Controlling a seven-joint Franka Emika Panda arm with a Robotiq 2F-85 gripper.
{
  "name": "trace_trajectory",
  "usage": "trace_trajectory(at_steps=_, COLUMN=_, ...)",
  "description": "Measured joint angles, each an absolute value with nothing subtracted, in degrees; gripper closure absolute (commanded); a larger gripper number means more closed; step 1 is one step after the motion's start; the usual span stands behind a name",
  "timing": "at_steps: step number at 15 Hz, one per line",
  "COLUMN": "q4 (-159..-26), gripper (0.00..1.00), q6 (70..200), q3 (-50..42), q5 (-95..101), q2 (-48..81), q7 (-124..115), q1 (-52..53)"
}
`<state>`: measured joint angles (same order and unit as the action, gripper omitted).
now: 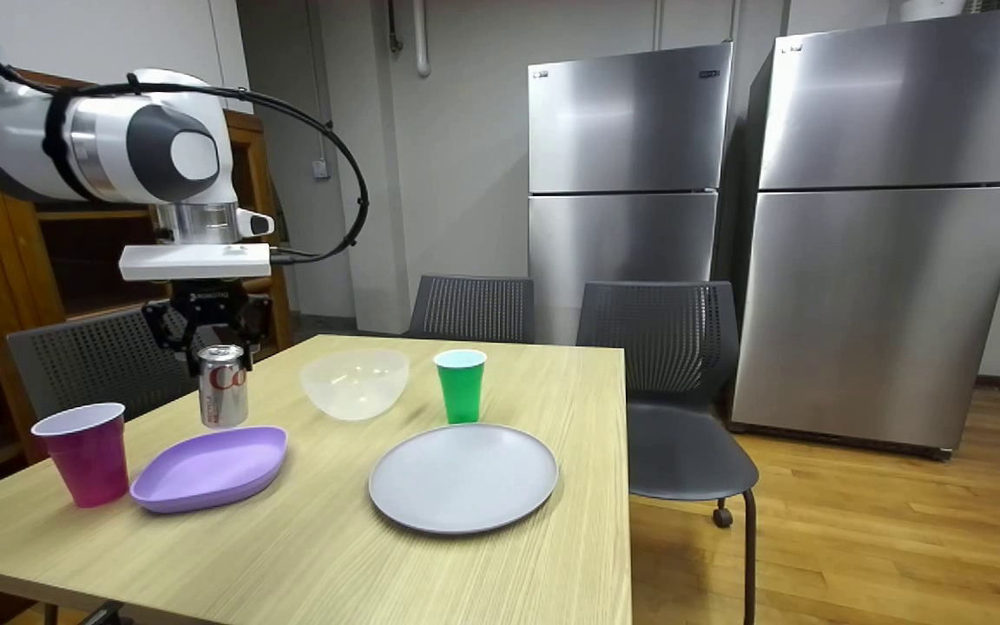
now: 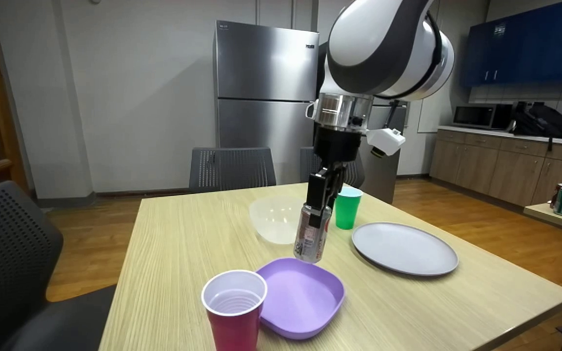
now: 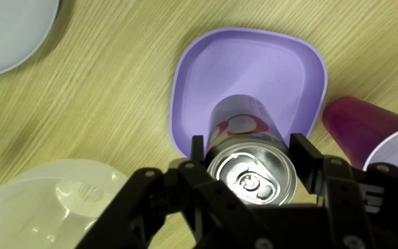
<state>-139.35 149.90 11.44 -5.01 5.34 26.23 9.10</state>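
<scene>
the gripper (image 3: 247, 148) pinches a can (image 1: 223, 401), held above the desk (image 1: 318, 555); in the wrist view, a purple plate (image 3: 244, 65) lies at its 12 o'clock, a maroon cup (image 3: 361, 128) at 3.

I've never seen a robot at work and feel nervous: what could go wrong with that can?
The silver can is held in the air by the gripper alone, so it might slip and drop. Lowered onto the raised rim of the purple plate, it could tip. The magenta cup stands close to that plate, so a stray nudge may topple it.
</scene>
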Motion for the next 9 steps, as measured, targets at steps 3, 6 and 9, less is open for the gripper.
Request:
trace_trajectory(at_steps=3, q4=-137.9, gripper=0.62, q6=149.8, q3=11.9, q5=-5.0, q2=7.1, q7=25.7, q1=9.3)
trace_trajectory(at_steps=6, q4=-135.8, gripper=0.62, q6=149.3, q3=12.3, q5=-5.0, q2=9.5, q7=24.3, q1=9.5)
trace_trajectory(at_steps=9, q4=-133.3, gripper=0.62, q6=147.9, q3=12.3, q5=-3.2, q2=12.1, q7=20.0, q1=10.1)
